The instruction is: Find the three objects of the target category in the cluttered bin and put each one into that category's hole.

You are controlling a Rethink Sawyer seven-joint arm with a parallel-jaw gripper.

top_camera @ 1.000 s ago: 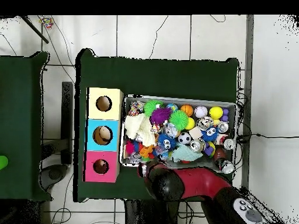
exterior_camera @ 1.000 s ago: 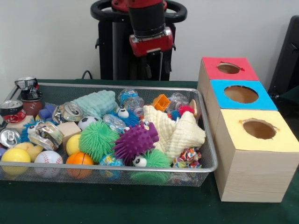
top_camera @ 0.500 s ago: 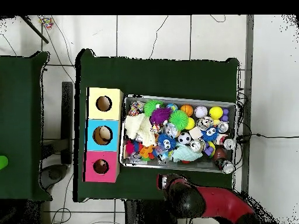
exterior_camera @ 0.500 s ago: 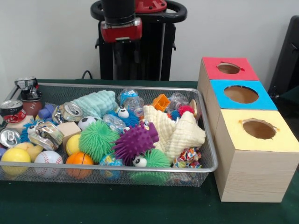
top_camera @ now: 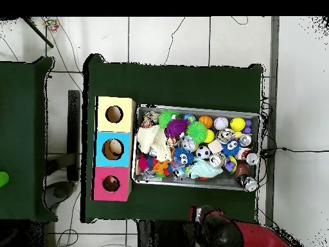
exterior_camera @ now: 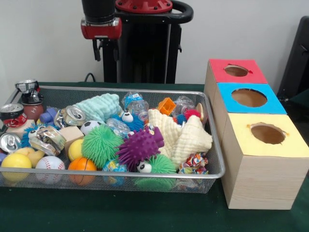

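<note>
Tool: the tool (exterior_camera: pixel 106 50) hangs high behind the middle of the bin, under a red collar; two short dark fingers (exterior_camera: pixel 97 50) point down with a gap between them, nothing held, though the dark pedestal behind makes how wide they stand hard to judge.
Bin: the wire mesh bin (exterior_camera: pixel 145 175) sits on the green table (exterior_camera: pixel 120 212), packed full.
Left of bin: crushed cans (exterior_camera: pixel 46 139), a baseball (exterior_camera: pixel 49 163), a yellow ball (exterior_camera: pixel 16 161), an orange ball (exterior_camera: pixel 82 165).
Middle of bin: a green spiky ball (exterior_camera: pixel 100 144) touching a purple spiky ball (exterior_camera: pixel 140 146); a mint cloth (exterior_camera: pixel 99 107) farther back.
Right of bin: a cream cloth (exterior_camera: pixel 179 135).
Boxes: just right of the bin, a row of three, each with a round hole on top; yellow box (exterior_camera: pixel 263 162) nearest, blue box (exterior_camera: pixel 248 98) between, red box (exterior_camera: pixel 235 71) farthest.
</note>
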